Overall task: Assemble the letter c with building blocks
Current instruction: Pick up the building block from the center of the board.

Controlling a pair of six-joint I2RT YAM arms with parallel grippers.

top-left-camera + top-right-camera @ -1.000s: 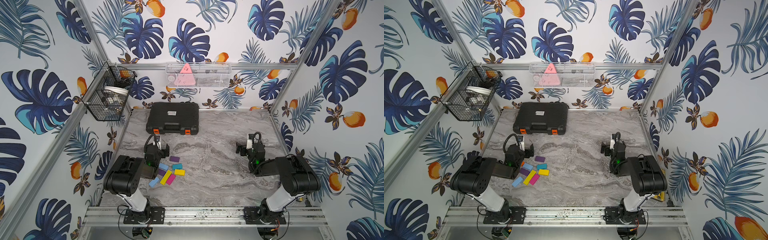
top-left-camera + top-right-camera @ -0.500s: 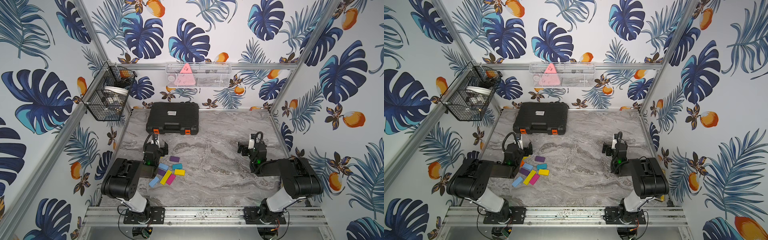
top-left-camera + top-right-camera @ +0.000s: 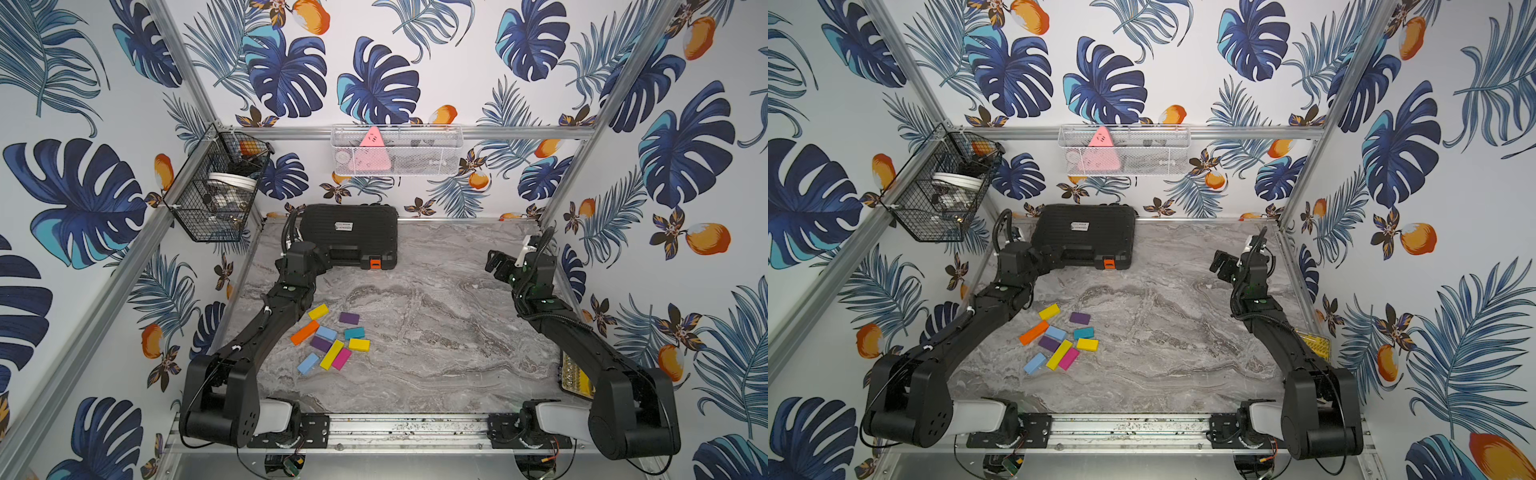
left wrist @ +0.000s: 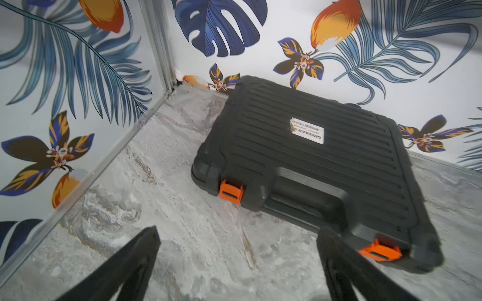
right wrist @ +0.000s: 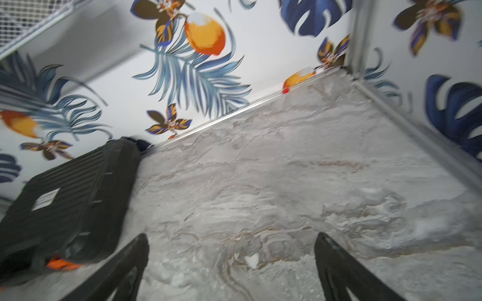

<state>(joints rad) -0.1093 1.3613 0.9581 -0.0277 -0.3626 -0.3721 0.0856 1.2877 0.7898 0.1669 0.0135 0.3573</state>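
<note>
Several building blocks lie loose in a cluster on the marble table at front left in both top views: a yellow block (image 3: pixel 318 311), a purple block (image 3: pixel 348 318), an orange block (image 3: pixel 304 332), a teal block (image 3: pixel 1084 333), a long yellow block (image 3: pixel 1059 354), a magenta block (image 3: pixel 341 358) and a light blue block (image 3: pixel 308 363). My left gripper (image 4: pixel 238 233) hangs open and empty behind them, at the black case's front left corner (image 3: pixel 318 262). My right gripper (image 3: pixel 496 262) (image 5: pixel 230 239) stands open and empty over bare table at back right. No block shows in either wrist view.
A big black case (image 3: pixel 349 237) with orange latches lies at the back left. A yellow studded tray (image 3: pixel 575 376) sits at the right edge by the right arm. A black wire basket (image 3: pixel 216 195) and a white mesh basket (image 3: pixel 395 149) hang on the walls.
Both arms have stretched toward the back. The left gripper went from beside the blocks up to the case, and the right gripper moved farther back right. The blocks have not moved.
</note>
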